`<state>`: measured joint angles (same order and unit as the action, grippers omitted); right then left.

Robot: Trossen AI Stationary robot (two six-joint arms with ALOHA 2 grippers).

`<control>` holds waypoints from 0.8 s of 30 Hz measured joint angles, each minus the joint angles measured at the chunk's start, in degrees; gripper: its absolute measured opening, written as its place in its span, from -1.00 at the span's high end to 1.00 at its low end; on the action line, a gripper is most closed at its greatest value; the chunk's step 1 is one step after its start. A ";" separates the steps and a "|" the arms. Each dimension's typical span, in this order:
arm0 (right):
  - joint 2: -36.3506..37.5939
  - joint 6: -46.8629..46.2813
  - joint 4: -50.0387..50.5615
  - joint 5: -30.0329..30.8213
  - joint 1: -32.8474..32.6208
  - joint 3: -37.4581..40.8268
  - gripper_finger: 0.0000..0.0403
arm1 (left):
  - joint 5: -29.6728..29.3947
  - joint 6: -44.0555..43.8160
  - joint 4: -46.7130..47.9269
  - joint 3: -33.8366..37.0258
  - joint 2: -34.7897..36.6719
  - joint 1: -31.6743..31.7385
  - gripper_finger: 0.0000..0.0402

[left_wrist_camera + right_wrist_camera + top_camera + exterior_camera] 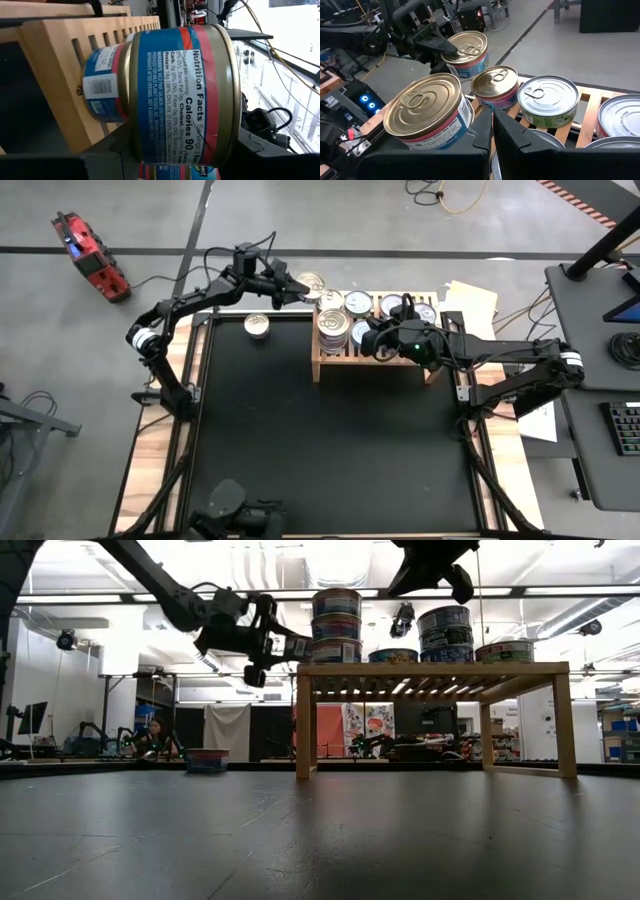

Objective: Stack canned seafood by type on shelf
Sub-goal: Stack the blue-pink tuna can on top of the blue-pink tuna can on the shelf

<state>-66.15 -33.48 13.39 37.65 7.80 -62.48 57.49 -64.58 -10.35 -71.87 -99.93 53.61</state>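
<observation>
Shelf (pixel 318 366) edge, left gripper (pixel 303 286) alongside

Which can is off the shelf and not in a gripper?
The lone can on the black mat, left of the shelf. The rest are on the shelf, or in the left gripper.

High view: straight down over the whole table, both arms in frame. Low view: table-top level, looking across the black mat (pixel 300 840) under the shelf (pixel 430 668) into the room. Left wrist cam: tight on a can (pixel 180 95) in its own fingers, shelf just beyond. Right wrist cam: above the shelf's cans, also catching the left gripper (pixel 437 45) and its can.
</observation>
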 joint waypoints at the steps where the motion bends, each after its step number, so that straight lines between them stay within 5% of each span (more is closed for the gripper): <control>1: 0.00 -0.13 0.02 0.01 0.10 0.00 0.95 | 0.06 -0.04 0.01 0.13 -0.11 -0.09 0.13; 24: 0.00 -0.38 0.09 1.76 0.12 0.00 0.95 | 1.69 -0.65 -0.11 0.65 -0.59 -0.45 0.02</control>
<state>-66.15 -33.87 13.47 39.41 7.92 -62.48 59.18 -65.22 -10.46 -71.22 -100.52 53.17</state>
